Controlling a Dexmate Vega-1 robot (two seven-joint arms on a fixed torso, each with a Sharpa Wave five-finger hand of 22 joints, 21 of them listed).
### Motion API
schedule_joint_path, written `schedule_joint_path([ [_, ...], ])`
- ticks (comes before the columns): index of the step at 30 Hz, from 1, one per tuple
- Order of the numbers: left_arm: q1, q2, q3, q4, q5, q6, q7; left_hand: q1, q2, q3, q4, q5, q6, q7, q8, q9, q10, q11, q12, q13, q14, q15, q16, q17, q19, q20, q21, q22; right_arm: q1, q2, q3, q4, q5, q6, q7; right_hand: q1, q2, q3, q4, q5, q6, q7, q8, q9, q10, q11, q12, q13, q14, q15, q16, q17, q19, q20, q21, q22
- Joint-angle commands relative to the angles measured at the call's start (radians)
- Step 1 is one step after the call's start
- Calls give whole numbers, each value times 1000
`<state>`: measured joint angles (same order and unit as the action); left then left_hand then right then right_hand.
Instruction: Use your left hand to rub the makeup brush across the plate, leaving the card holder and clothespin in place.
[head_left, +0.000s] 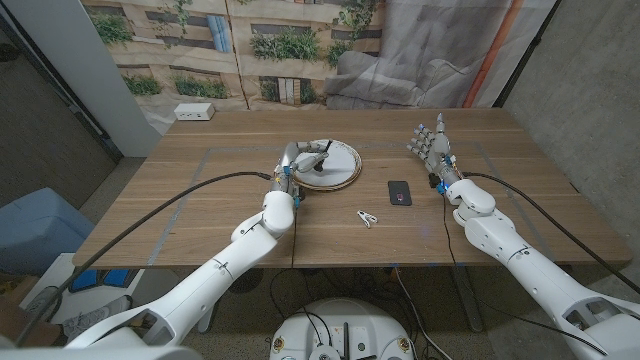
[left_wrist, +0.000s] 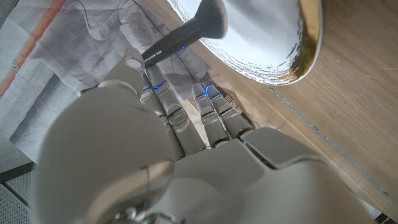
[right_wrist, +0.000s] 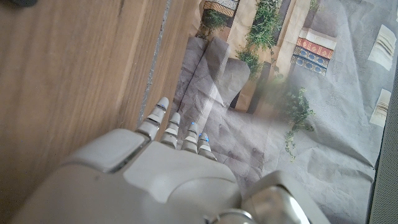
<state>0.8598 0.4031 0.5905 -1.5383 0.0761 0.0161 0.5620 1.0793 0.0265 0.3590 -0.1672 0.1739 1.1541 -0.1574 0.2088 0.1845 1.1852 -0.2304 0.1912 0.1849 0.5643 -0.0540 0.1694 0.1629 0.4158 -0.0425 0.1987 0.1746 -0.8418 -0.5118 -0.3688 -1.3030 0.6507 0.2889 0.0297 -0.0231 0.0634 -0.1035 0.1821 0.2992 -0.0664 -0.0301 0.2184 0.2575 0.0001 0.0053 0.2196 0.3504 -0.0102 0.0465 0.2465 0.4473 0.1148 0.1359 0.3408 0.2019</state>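
Nearest the robot on the wooden table (head_left: 200, 215), the small white clothespin (head_left: 367, 217) lies by itself, a little in front of the dark card holder (head_left: 399, 192), which lies flat just beyond it and to the robot's right of the plate. The left arm reaches in from the lower left corner, and the left hand (head_left: 293, 165) sits at the near left rim of the plate (head_left: 346, 172), fingers closed around the handle of the makeup brush (head_left: 317, 157). In the left wrist view the dark handle of the makeup brush (left_wrist: 180, 38) runs out from the fingers (left_wrist: 214, 118) and its bristle head meets the white face of the plate (left_wrist: 267, 37) (gold-edged at the rim). On the other side, the right hand (head_left: 432, 143) stands well apart from the card holder, farther back on the table, fingers pointing up and spread, holding nothing. The right wrist view shows those fingers (right_wrist: 177, 127) extended toward the table's far edge. At the back left of the table, a small white box (head_left: 195, 112) rests near the edge.
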Motion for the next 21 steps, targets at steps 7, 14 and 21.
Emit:
schedule_joint_path([
  [7, -23, -45, 13, 52, -95, 28, 4, 9, 2, -7, 2, 6, -8, 11, -4, 6, -4, 5, -2, 4, -11, -151, 1, 2, -7, 3, -3, 2, -1, 0, 0, -1, 0, 0, -1, 2, 101, 2, 7, 7, -8, 0, 5, 2, -9, 2, 7, 2, -1, 8, 4, 3, 0, 7, 7, 6],
  [14, -31, -52, 13, 65, -121, 27, 1, 10, 5, -7, 2, 7, -7, 10, -3, 6, -4, 5, -2, 5, -14, -151, 2, 2, -6, 5, -3, 2, 0, 0, 0, 0, 0, 0, -1, 2, 101, 2, 7, 7, -8, 0, 5, 2, -9, 0, 7, 2, -1, 7, 4, 3, 0, 6, 7, 6],
  [21, -32, -56, 17, 70, -133, 29, 8, 11, 12, -10, 3, 7, -2, 16, -1, 7, 4, 5, 2, 5, -15, -150, 5, 2, 15, -3, 6, 3, 0, 0, 0, 0, 0, 1, 0, 2, 101, 2, 7, 7, -9, 0, 5, 2, -8, 1, 7, 2, -1, 8, 4, 3, 0, 6, 7, 6],
])
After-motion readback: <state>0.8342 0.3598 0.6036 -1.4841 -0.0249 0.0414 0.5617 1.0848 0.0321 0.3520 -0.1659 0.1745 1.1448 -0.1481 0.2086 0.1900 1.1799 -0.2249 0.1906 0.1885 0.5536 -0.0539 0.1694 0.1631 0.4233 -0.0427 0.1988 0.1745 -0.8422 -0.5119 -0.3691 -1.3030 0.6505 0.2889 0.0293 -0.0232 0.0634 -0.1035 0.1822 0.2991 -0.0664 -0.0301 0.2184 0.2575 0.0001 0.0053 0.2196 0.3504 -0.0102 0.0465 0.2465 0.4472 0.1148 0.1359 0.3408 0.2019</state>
